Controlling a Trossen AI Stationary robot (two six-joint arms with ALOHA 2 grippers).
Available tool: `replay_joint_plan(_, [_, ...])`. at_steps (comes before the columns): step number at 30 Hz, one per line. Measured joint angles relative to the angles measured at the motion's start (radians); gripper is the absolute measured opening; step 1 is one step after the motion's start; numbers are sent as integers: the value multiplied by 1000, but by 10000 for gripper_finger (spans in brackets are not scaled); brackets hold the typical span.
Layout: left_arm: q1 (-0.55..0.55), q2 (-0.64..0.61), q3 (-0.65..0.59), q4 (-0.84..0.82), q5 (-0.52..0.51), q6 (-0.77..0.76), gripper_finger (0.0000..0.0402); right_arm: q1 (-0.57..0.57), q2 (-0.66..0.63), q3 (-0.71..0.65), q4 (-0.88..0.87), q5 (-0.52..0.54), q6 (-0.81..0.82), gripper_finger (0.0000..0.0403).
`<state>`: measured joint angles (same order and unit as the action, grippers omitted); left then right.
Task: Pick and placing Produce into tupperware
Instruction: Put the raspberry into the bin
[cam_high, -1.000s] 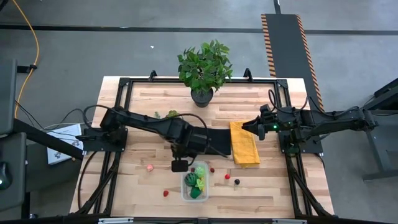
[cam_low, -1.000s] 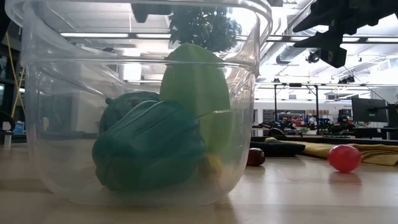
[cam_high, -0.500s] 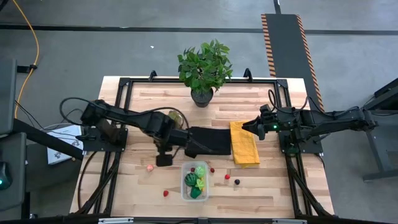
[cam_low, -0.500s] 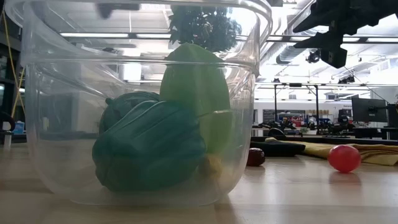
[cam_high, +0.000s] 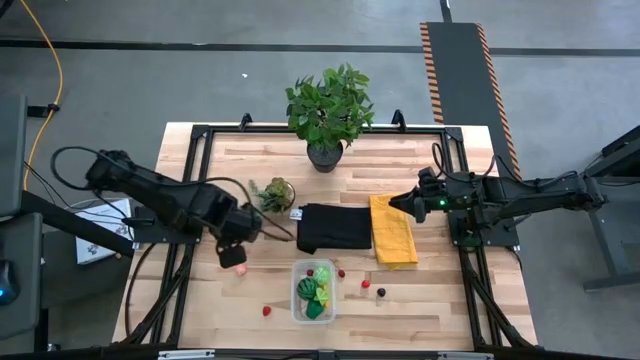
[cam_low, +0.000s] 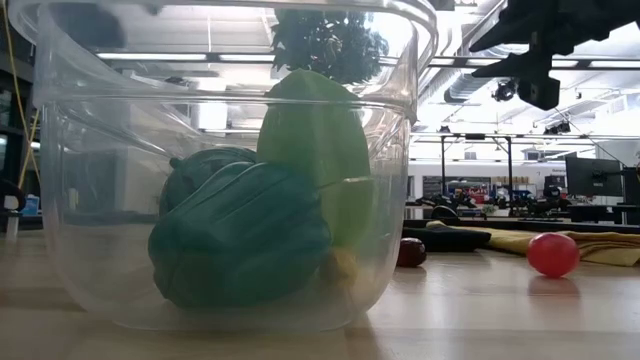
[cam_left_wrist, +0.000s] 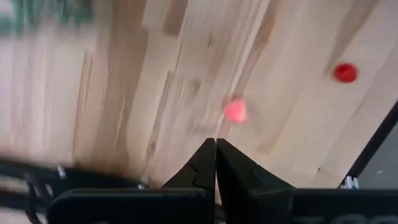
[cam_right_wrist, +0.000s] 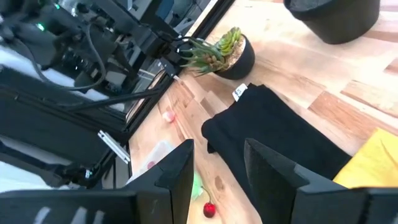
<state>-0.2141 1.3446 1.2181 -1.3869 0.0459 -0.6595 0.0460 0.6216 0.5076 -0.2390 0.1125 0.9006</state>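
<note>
Partly filled: clear, lidless rectangular plastic tupperware at the near middle of the pale butcher-block wooden table, already holding a dark green toy pepper, a lime-green leaf-shaped toy and what looks like a small yellow piece low against the wall. Still loose on the wood: a small pink toy fruit off the container's left side, a red berry-sized piece nearer the table's front edge, a tiny red piece just beside the container's right wall, and farther right another red piece and a dark round one.

Left gripper well above and beside the pink fruit, fingers pressed together and empty, the pink blur directly ahead of the tips in the wrist view. Right gripper parked over the inner edge of the folded yellow cloth, fingers parted with nothing between them.

Beside the yellow cloth, a folded black cloth; behind, a small potted succulent and a large leafy potted plant.

Judged roughly halfway: several items in, at least five left out, the pink fruit the likely next pick, with the left fingers needing to spread first.
</note>
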Motion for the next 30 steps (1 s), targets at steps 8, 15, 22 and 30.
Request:
replay_joint_plan(8, [-11,-154,-197,4,53,-344,3,0,0,0,4,32,25,133])
replay_joint_plan(15, [-11,-248,-364,11,183,-706,1,0,0,0,4,33,26,133])
replay_joint_plan(22, [-11,-277,-464,138,251,-815,1,0,0,0,-2,32,17,133])
replay_joint_plan(30, [-96,-274,-465,276,136,-968,1,0,0,0,-5,31,-9,133])
